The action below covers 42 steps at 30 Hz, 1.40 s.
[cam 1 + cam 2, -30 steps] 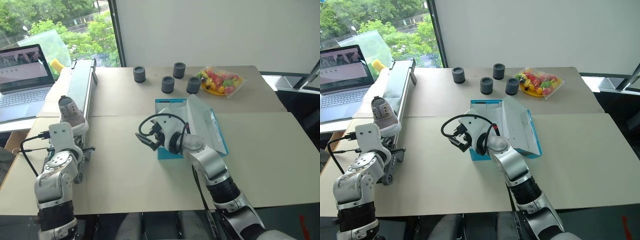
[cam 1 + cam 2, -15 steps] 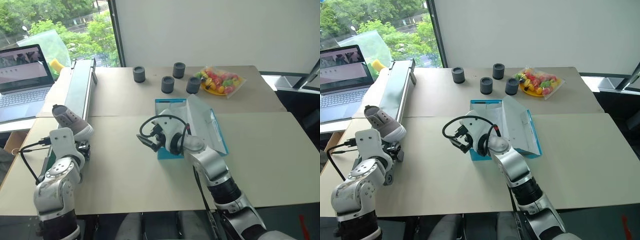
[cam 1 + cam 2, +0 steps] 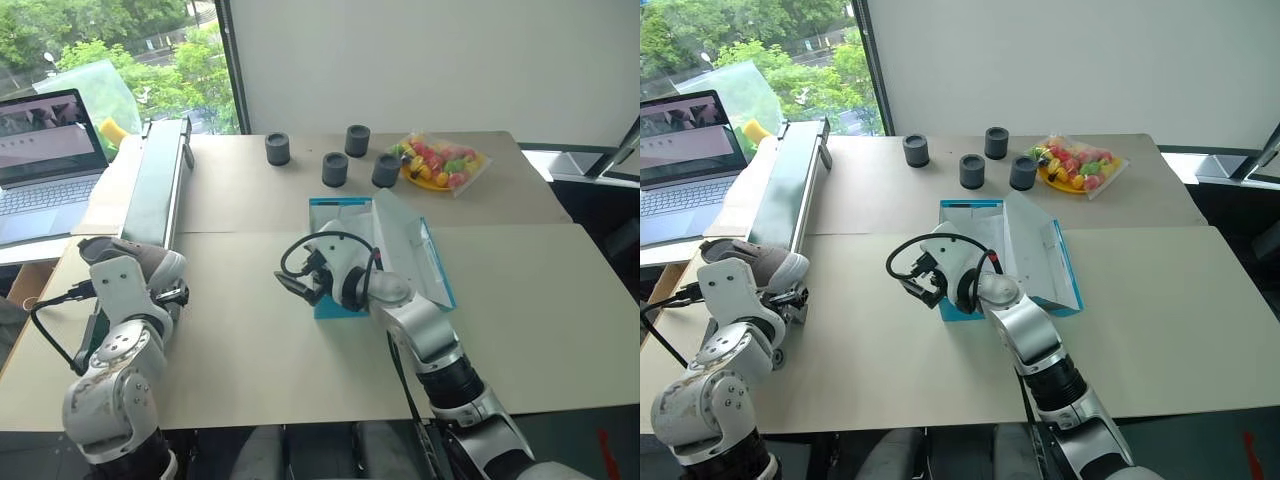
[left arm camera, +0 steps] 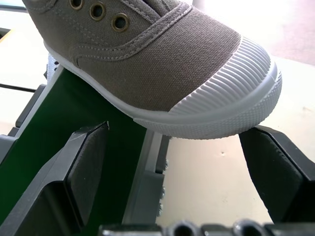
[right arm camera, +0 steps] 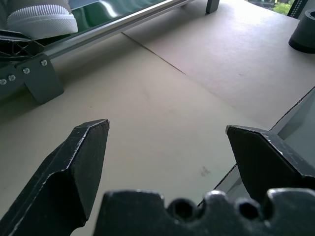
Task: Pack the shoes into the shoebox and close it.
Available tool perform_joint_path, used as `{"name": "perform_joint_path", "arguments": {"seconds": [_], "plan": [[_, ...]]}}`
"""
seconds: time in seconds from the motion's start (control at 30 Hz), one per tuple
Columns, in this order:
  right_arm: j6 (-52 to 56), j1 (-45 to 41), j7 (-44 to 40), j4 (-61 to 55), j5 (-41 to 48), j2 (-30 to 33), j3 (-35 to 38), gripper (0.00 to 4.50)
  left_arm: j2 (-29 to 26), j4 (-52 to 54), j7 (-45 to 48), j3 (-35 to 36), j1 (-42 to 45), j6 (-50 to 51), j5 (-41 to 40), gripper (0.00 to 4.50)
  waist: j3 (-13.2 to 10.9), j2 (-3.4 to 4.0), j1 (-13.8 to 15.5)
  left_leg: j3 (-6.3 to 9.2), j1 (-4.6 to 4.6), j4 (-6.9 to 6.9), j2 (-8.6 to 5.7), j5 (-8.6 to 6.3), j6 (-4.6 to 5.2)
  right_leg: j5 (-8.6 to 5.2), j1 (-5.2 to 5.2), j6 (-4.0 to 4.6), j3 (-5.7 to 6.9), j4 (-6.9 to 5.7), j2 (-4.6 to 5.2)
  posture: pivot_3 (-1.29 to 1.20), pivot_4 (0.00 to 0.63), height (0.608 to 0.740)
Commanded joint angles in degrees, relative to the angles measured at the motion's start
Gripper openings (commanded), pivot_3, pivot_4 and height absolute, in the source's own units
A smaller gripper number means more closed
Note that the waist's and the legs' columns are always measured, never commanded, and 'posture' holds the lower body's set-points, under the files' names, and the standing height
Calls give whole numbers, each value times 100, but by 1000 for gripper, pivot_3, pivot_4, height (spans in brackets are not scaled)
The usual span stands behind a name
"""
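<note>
A greyish-beige shoe (image 3: 128, 254) with a white sole sits crosswise at the near end of the green conveyor (image 3: 160, 180). In the left wrist view its ribbed toe (image 4: 216, 98) overhangs the belt's right edge. My left gripper (image 4: 176, 130) is open, one finger on each side just short of the toe, and holds nothing. The blue shoebox (image 3: 340, 201) stands open mid-table, with its lid (image 3: 412, 245) raised along the right side. Low over the table at the box's near left corner, my right gripper (image 5: 167, 142) is open and empty.
Several dark grey cups (image 3: 335, 168) stand at the back of the table. A bagged plate of colourful fruit (image 3: 440, 162) sits at the back right. A laptop (image 3: 45, 150) is open to the far left, beyond the conveyor. Bare table lies between the conveyor and the box.
My left gripper has opened and drawn back slightly. The shoe, pointing more along the belt before, has turned across it and now lies lower at the conveyor's near end. The right arm has not moved.
</note>
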<state>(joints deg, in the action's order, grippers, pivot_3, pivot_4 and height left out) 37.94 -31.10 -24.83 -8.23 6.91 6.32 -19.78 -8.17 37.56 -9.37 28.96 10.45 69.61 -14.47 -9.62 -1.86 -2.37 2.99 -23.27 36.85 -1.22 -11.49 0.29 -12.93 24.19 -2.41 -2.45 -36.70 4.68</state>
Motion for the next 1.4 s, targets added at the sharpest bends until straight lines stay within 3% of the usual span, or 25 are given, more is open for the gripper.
{"name": "perform_joint_path", "arguments": {"seconds": [0.03, 0.2, 0.47, 0.7, 0.8, 1.0, 1.13, 1.27, 1.4], "plan": [[-75, -71, 13, -128, 4, -24, 116, 4500, -43, 8, 12, 113, 90, -191, 80, 4438, 0, 0, -2, 0, 0, 0, 0, 0, 0, 0, 0, 0, 0, 1, 0, 0, 150, 740], [-31, -21, 69, -138, 41, -79, 172, 4500, -268, -73, 55, -133, 15, -338, 276, 4438, 0, 0, -2, 0, -1, 0, 2, -1, -2, 0, 1, 1, 0, 1, -1, 0, 150, 740], [9, 40, 166, -127, 40, -149, 192, 4500, -1549, -463, -75, -1428, -456, -1296, 1562, 4438, 0, 1, -3, -1, 1, -1, 9, -3, -6, 2, 5, 5, -6, 2, -9, 0, 150, 740], [-16, 34, 213, -131, 31, -130, 225, 4500, -1407, -590, 63, -1401, -498, -1540, 1700, 4438, 0, 0, 5, 0, -1, -1, 16, -4, -7, 3, 6, 5, -6, 2, -7, 0, 150, 740], [-22, 33, 243, -132, 30, -134, 246, 4500, -1380, -603, 115, -1384, -497, -1597, 1749, 3767, 0, 0, 1, 0, -1, -1, 16, -4, -7, 3, 7, 5, -6, 2, -7, 0, 150, 740], [-18, 42, 274, -141, 36, -149, 259, 4500, -1346, -615, 189, -1362, -475, -1649, 1809, 1535, 0, 1, -2, 0, -1, -1, 16, -4, -7, 3, 7, 5, -6, 2, -7, 0, 150, 740], [-25, 50, 303, -149, 17, -147, 267, 4500, -1320, -610, 227, -1361, -454, -1645, 1825, 512, 0, 1, 2, 0, -1, -1, 16, -4, -7, 3, 6, 5, -6, 1, -7, 0, 150, 740], [-28, 41, 316, -151, 14, -137, 289, 4500, -1303, -642, 258, -1364, -431, -1655, 1854, 218, 0, 1, 2, 0, -1, -1, 15, -4, -7, 3, 6, 5, -6, 1, -7, 0, 150, 740], [-31, 18, 308, -124, 14, -130, 294, 4500, -1359, -616, 159, -1398, -319, -1978, 2034, 200, 0, 0, 3, 0, -1, -1, 15, -4, -7, 3, 6, 5, -6, 2, -7, 0, 150, 740]]}}
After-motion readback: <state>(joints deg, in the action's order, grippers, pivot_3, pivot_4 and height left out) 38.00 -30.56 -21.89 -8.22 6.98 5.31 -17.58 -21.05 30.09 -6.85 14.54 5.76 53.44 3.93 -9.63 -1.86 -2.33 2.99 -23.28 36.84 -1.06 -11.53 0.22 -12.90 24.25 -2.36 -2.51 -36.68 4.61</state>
